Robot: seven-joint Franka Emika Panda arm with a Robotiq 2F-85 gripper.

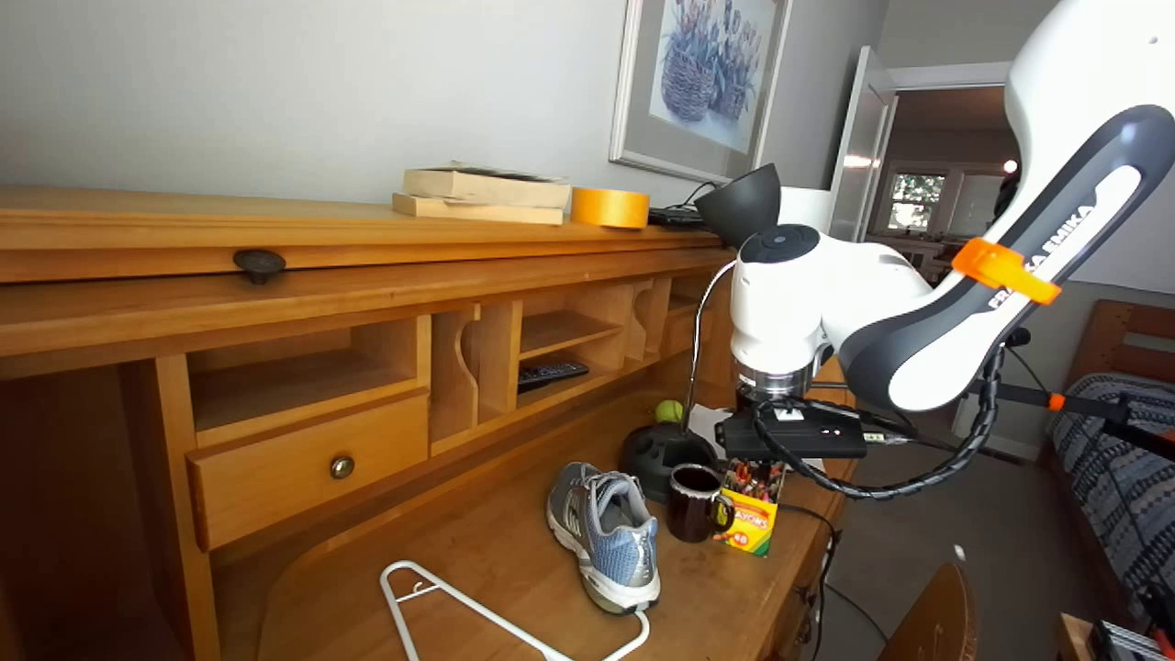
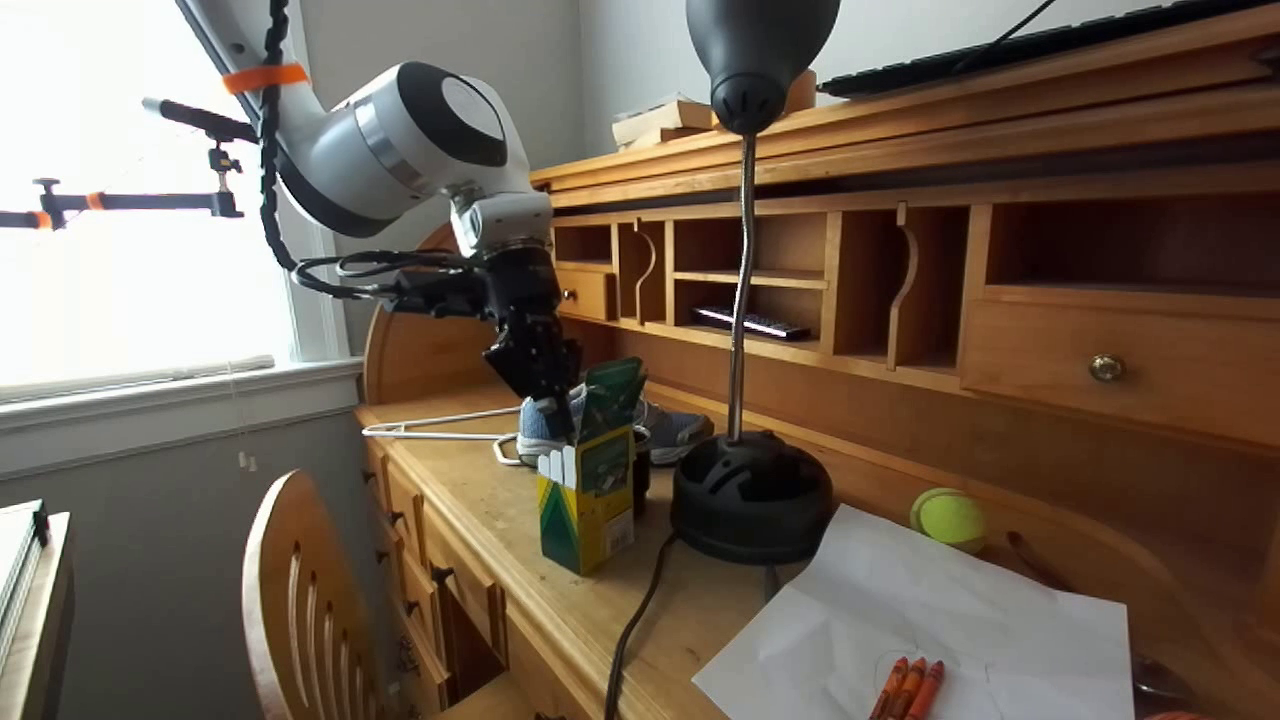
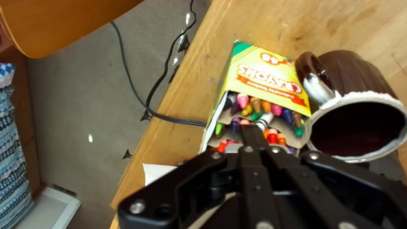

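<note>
In the wrist view my gripper has its fingers pressed together over the open top of a yellow and green crayon box. I see nothing between the tips. Crayons of many colours stand in rows inside; a white crayon with black bands leans right beside the tips. Whether the tips touch any crayon, I cannot tell. An exterior view has the gripper pointing down at the box, its green lid flap raised behind. The dark brown mug stands close against the box.
A grey-blue running shoe and a white hanger lie on the desk. The black lamp stands beside the box, its cord running past. White paper bears several orange-red crayons. A tennis ball sits behind the paper.
</note>
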